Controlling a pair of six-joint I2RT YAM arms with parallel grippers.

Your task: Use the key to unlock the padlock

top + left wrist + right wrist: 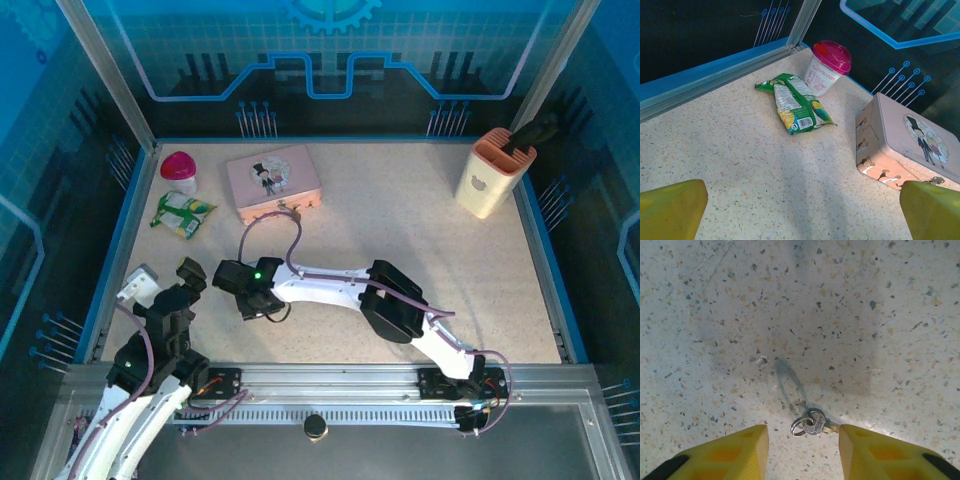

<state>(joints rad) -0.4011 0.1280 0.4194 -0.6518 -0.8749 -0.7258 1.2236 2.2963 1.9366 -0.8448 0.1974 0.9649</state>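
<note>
Plainly, the key (815, 422) is a light, stiff, flat little thing. It lies on the speckled table (790, 315) low in the centre of the right wrist view, with a small ring (797, 427) through its round head and its blade pointing right. It looks slippery — thin metal flat on a hard top offers little to bite, and it would likely skate or flip if nudged from one side. The best hold, I judge, is across the round head, flat faces gripped, leaving the blade free for the padlock; the loose ring is no place to grip.

The right gripper (802, 440) has its yellow fingers (725, 455) apart, one on each side of the key, with nothing clamped. The blade tip lies at or just beside the right-hand finger, and the ring is clear of the other. The left gripper (802, 212) stands wide apart and empty.

As for containers, the pink tin (273, 182), upper left of centre in the top view, has its lid down, so its contents are unseen. The cup (180, 168) at the upper left wears its pink lid, and the green packet (183, 213) just below it looks sealed. The peach holder (494, 173), upper right, has something dark standing in it.
</note>
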